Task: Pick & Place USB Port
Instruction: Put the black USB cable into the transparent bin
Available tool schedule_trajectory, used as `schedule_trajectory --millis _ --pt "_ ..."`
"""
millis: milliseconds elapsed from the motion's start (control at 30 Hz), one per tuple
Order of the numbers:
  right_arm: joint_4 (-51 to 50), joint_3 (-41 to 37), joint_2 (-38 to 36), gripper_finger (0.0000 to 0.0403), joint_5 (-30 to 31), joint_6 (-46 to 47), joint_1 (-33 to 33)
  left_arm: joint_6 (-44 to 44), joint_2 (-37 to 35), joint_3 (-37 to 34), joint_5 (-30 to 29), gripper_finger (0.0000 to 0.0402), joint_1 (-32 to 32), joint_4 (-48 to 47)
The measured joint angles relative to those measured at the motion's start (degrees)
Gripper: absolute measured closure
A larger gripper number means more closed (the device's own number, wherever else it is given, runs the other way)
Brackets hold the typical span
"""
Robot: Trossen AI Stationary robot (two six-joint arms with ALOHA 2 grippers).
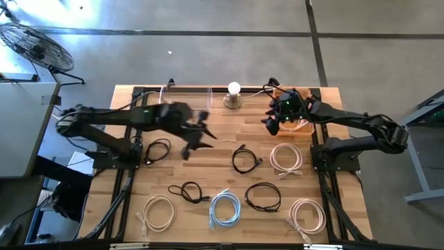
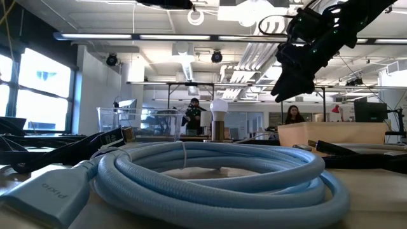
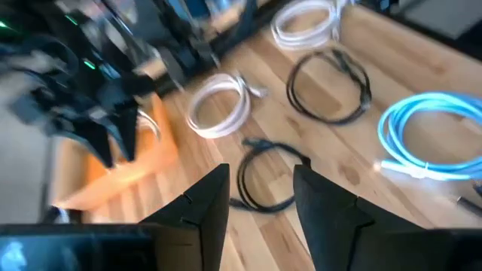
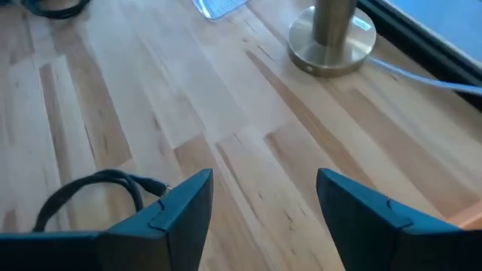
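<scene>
Several coiled USB cables lie flat on the wooden table: black coils (image 1: 246, 158) (image 1: 158, 149), a white coil (image 1: 286, 156) and a light blue coil (image 1: 225, 207). My left gripper (image 1: 196, 141) hovers open above the table's middle, left of the black coil (image 3: 267, 177), with nothing between its fingers (image 3: 260, 203). My right gripper (image 1: 272, 125) hangs open at the far right, beside the left wall of an orange box (image 1: 297, 119). Its fingers (image 4: 263, 203) point slanting down at bare wood and hold nothing.
A lamp with a round bulb (image 1: 234, 94) stands at the far middle, its base (image 4: 331, 38) close ahead of my right gripper. A clear container (image 1: 187, 94) sits at the far left. More coils, white (image 1: 158, 212) (image 1: 306, 214) and black (image 1: 263, 196), lie along the near edge.
</scene>
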Motion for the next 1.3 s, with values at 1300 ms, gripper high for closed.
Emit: schedule_trajectory --millis 1300 --pt "-0.84 0.02 -0.07 0.0177 2.38 -7.14 0.02 43.41 35.89 9.02 -13.09 0.0264 -3.89 4.73"
